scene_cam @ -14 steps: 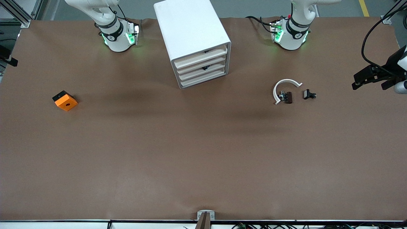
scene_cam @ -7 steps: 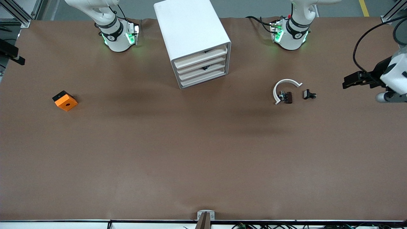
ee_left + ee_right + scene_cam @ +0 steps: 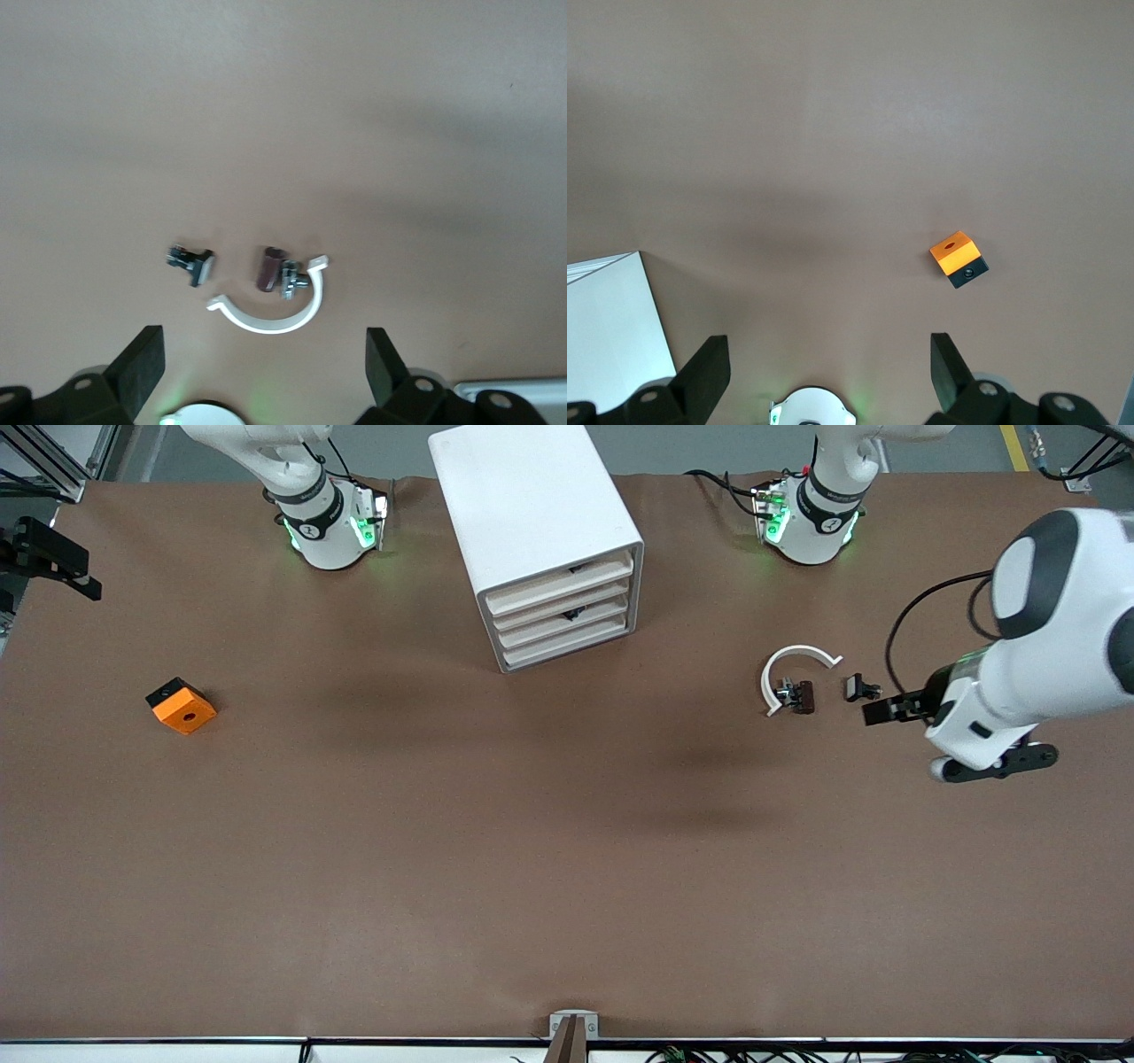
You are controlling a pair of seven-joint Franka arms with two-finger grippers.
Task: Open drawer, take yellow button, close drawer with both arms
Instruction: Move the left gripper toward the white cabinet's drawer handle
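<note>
The white cabinet [image 3: 523, 496] stands between the two arm bases; a corner of it shows in the right wrist view [image 3: 607, 328]. Its highest drawer [image 3: 558, 584] looks pushed in like the two below it. The button does not show in any view. My left gripper [image 3: 886, 710] is open and empty in the air, beside the small black clips toward the left arm's end of the table; its wrist view [image 3: 263, 350] looks down on them. My right gripper [image 3: 53, 562] is open and empty at the right arm's end of the table, and also shows in its own wrist view [image 3: 828, 354].
A white arc [image 3: 795, 673] with a dark clip [image 3: 802, 695] and a second black clip [image 3: 861, 688] lie nearer the front camera than the left arm's base; they also show in the left wrist view [image 3: 275, 314]. An orange square block [image 3: 182, 705] with a hole lies toward the right arm's end [image 3: 957, 257].
The left arm has swung in from the table's end, and its gripper now hangs beside the black clips. The right gripper has come a little farther into view.
</note>
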